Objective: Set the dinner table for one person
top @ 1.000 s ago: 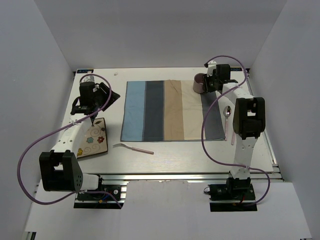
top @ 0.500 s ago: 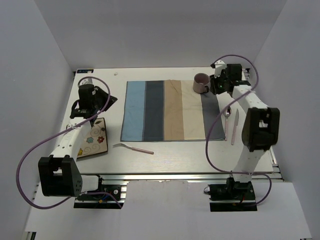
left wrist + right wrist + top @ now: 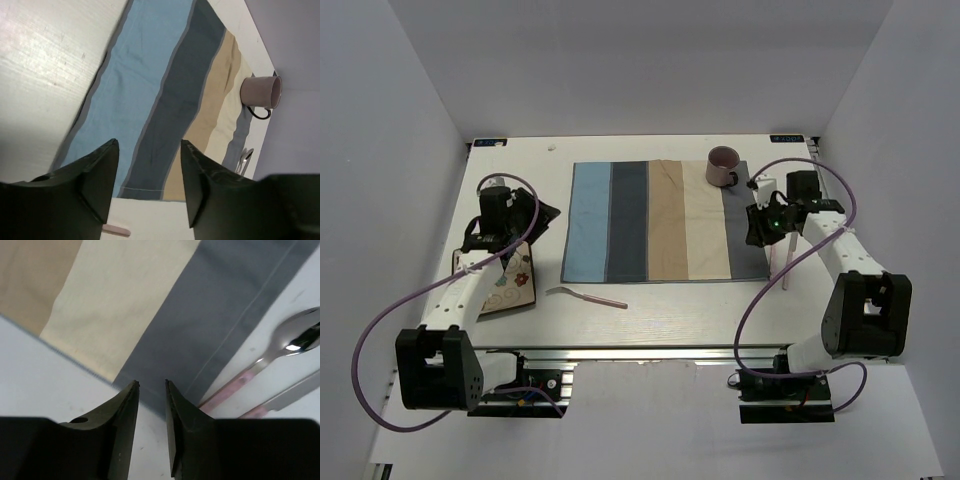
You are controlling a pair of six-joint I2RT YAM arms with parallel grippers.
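**Mat's down, cutlery half placed, both jaws empty**

So the table (image 3: 670,318) fills basically just the middle of the top view. It's off-white, with the metal rail (image 3: 660,352) along the near edge where the two arms are bolted. The striped placemat (image 3: 660,222) lies flat in the middle of it. The pink mug (image 3: 723,165) stands upright at the mat's far right corner. A fork (image 3: 585,294) with a pink handle lies on bare table just in front of the mat's near left corner. A square plate (image 3: 510,285) with flowers on it is off to the left of the mat, near the table's left edge.

The left jaws are over bare table between the plate and the mat in the top view. The wrist cam shows them spread wide with nothing between them. They don't touch the plate.

The right jaws hover over the mat's near right corner, just a narrow slot apart, with nothing in it. Right beside that edge, the spoon (image 3: 295,340) and knife (image 3: 295,390) lie side by side on the table. The spoon is the one closer to the mat.
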